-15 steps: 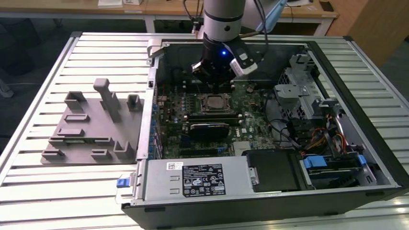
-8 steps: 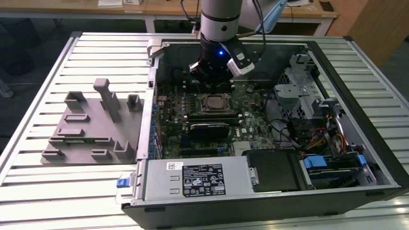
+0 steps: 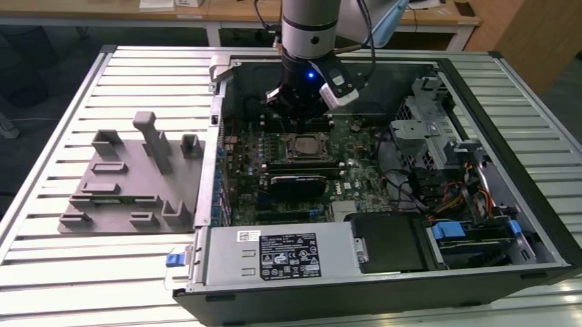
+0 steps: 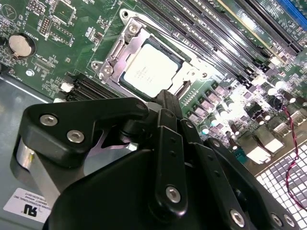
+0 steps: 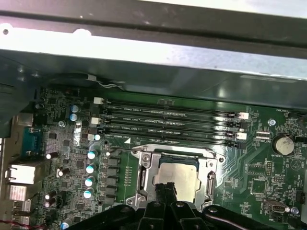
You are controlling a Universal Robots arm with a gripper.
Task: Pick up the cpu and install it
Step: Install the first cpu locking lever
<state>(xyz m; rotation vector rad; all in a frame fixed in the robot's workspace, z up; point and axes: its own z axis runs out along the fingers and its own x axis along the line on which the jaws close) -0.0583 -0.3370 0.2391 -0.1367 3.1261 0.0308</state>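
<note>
With my gripper point(image 5: 164, 188), jaws closed on nothing, just over the cpu point(image 5: 182, 173) lying in its socket point(image 5: 143, 168), I fear a downward drift could knock it askew.

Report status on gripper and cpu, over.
Gripper over motherboard, jaws shut, empty. Cpu lying in socket, by the tips. Nothing in the way.

Your exterior view is looking down from above the desk point(image 3: 54, 272) into the open case point(image 3: 364, 300). Both wrist views are riding close over the board point(image 4: 48, 48) point(image 5: 259, 167), sharing the socket point(image 3: 287, 148) point(image 4: 115, 55) point(image 5: 144, 175) with it.
</note>
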